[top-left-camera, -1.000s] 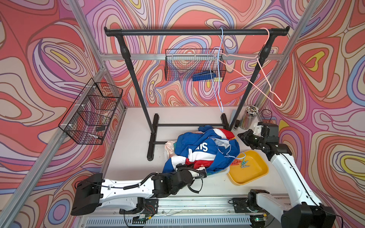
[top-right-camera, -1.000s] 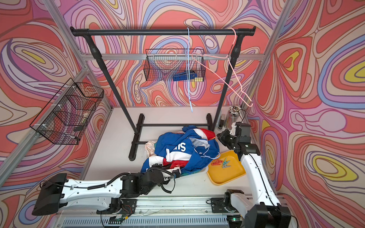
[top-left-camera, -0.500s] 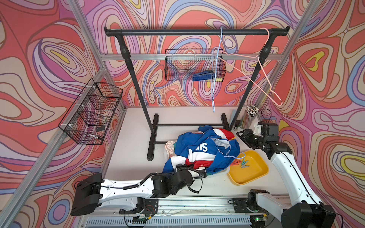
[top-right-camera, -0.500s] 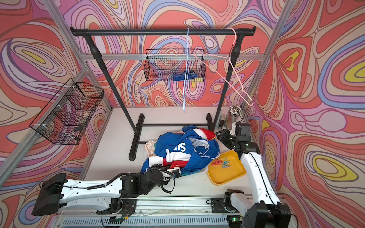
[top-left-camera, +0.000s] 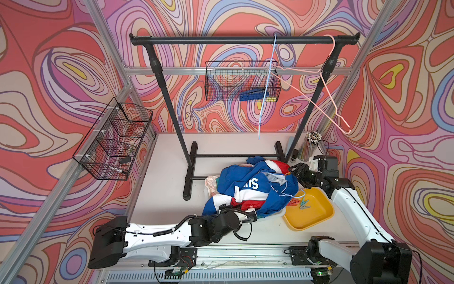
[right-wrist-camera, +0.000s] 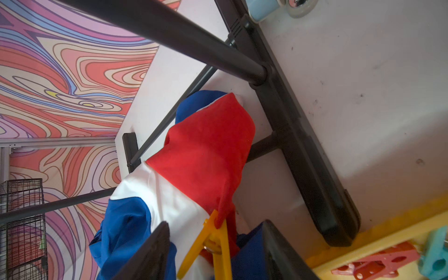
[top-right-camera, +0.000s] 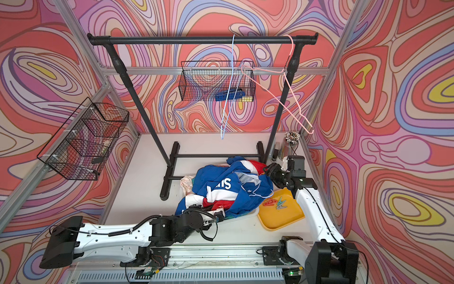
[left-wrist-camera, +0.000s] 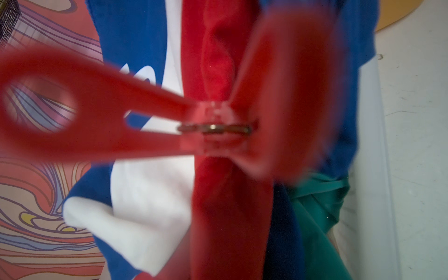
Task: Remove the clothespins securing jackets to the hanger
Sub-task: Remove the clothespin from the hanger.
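The jackets lie in a heap in a whitish see-through tub on the table, the blue-red-white jacket (top-left-camera: 248, 186) on top, with a teal one (left-wrist-camera: 320, 218) and a pink-and-cream one (top-left-camera: 211, 183) peeking out beneath. A thin light-blue hanger (top-left-camera: 286, 194) sticks out of the heap. My right gripper (right-wrist-camera: 215, 252) is open at the heap's right end, its fingers either side of a yellow clothespin (right-wrist-camera: 213, 242) clipped on the red hem. My left gripper (top-left-camera: 251, 216) is tucked under the heap's near edge, shut on red cloth of the top jacket. A red clothespin (left-wrist-camera: 145, 126) clipped there fills the left wrist view.
A yellow tray (top-left-camera: 317, 218) beside the heap holds a red clothespin (top-left-camera: 292, 202) and a teal clothespin (top-left-camera: 304, 203). The black rack's foot (right-wrist-camera: 303, 157) runs close by my right gripper. A blue hanger (top-left-camera: 266, 86) and a pink hanger (top-left-camera: 326, 93) hang bare on the rail. A pencil cup (top-left-camera: 310, 142) stands at the back right.
My right gripper has gone from shut to open and shifted slightly toward the heap. The bare blue hanger on the rail has swung left. The left arm has not moved.
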Robot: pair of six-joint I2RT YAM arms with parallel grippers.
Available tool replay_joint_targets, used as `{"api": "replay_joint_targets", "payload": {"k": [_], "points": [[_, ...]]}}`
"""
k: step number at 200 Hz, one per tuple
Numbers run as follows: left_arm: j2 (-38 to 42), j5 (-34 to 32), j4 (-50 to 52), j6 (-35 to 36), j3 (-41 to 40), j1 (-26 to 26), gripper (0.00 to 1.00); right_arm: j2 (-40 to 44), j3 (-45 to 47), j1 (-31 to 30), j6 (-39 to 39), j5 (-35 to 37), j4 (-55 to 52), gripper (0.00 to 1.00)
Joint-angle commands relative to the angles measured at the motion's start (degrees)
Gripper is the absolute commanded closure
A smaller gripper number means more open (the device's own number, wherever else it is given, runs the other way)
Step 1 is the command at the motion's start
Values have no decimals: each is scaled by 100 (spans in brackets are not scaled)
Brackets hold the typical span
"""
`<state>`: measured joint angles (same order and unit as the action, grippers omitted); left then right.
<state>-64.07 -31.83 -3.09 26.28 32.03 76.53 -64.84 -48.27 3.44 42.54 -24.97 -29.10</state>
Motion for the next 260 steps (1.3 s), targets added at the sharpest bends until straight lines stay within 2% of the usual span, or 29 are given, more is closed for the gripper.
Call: {"api": "replay_joint_targets", "payload": {"k": [1,18,120,163,203,233,260], "points": [[-118,371,395,-74,-75,60,100,6,22,-86,161,6,221,38],[-151,389,400,-75,-52,55,100,15,19,-154,231,19,210,39],[-102,406,466,-102,-48,99,100,85,104,-182,393,286,37,66],[-85,398,467,-85,-48,121,100,146,131,-179,433,282,-7,75],[-115,389,480,-108,-39,141,100,225,229,-186,457,238,-12,87],[-169,384,480,-117,-31,137,100,295,283,-186,483,197,-51,100],[-260,392,485,-151,-4,142,100,396,333,-185,496,210,-90,100]]}}
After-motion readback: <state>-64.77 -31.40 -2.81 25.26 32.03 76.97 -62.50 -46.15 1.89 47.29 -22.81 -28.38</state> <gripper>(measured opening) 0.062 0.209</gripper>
